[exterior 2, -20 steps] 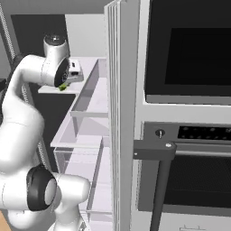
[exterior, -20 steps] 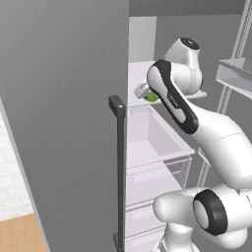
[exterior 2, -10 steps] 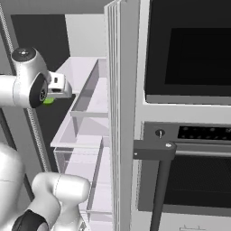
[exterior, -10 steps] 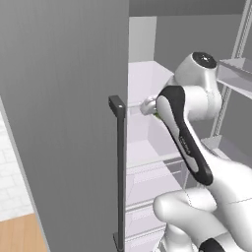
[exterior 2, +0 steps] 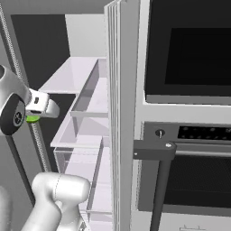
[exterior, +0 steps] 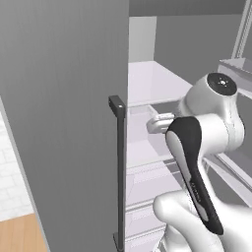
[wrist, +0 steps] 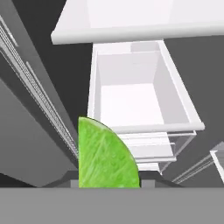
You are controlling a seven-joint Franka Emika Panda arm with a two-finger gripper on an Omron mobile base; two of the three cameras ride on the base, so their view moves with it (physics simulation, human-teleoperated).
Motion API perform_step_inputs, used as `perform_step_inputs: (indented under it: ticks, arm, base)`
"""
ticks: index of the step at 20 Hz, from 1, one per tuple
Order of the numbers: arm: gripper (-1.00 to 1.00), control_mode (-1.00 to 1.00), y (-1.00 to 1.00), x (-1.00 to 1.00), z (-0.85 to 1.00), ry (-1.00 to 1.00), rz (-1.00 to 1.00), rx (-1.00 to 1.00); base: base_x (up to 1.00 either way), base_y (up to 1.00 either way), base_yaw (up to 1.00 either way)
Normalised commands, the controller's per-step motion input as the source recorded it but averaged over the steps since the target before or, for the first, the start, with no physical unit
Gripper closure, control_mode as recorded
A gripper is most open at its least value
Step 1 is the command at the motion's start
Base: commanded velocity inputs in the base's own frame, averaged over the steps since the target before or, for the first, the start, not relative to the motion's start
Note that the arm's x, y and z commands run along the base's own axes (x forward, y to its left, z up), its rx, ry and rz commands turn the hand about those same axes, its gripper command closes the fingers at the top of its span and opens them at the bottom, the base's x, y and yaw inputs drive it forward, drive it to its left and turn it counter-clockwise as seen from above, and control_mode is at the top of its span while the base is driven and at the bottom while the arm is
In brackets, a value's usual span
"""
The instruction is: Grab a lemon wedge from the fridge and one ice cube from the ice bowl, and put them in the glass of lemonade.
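While the gripper (exterior 2: 34, 118) clamps it, the lemon wedge (wrist: 106, 156) stands upright, curved edge facing right.

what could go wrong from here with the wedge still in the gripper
1. The lemon wedge sits low between the gripper's fingers, with much of it sticking out; a quick swing might work it loose, dropping it in front of the fridge.
2. The hand is out in front of the fridge's door edge and clear drawer; swinging back at an angle could clip either.
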Motion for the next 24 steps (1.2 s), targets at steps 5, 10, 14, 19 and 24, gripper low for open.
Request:
perform_step_inputs:
  ticks: [5, 10, 14, 19, 24]
  arm:
    - [1.0, -1.0, -0.17, -0.6, 0.0, 0.01, -0.08, 0.06]
    - [1.0, -1.0, -0.47, -0.39, 0.0, 0.01, -0.14, 0.12]
    - [1.0, -1.0, -0.02, 0.0, 0.0, 0.0, -0.01, 0.0]
    - [1.0, -1.0, 0.0, 0.0, 0.0, 0.0, 0.0, 0.0]
    - [1.0, 1.0, 0.0, -0.08, -0.01, 0.0, 0.0, 0.0]
  base:
    - [0.0, 0.0, 0.0]
    - [0.0, 0.0, 0.0]
    - [0.0, 0.0, 0.0]
    - [0.0, 0.0, 0.0]
    - [-0.27, 0.01, 0.0]
